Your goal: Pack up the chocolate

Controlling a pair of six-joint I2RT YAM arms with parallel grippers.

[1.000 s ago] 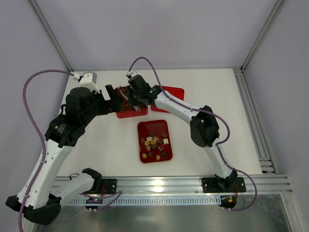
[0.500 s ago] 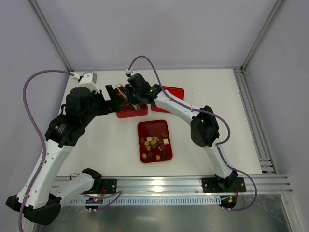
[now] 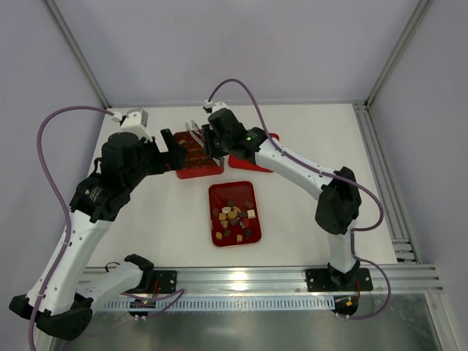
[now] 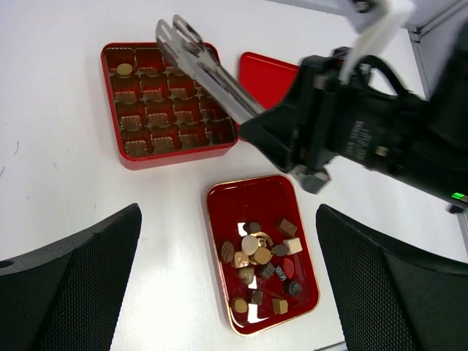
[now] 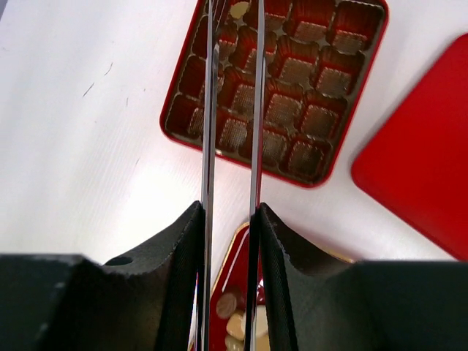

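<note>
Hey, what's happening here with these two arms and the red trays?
The right gripper hangs above the compartmented box, its jaws slightly apart and empty. One round chocolate sits in a corner cell; the other cells I can see are empty. The remaining chocolates lie loose in the small tray. The left gripper is open, holding nothing, beside the box.

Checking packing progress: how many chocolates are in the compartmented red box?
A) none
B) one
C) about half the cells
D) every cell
B: a single round light-brown piece sits in a corner cell of the compartmented box; the other visible cells look empty.
</note>
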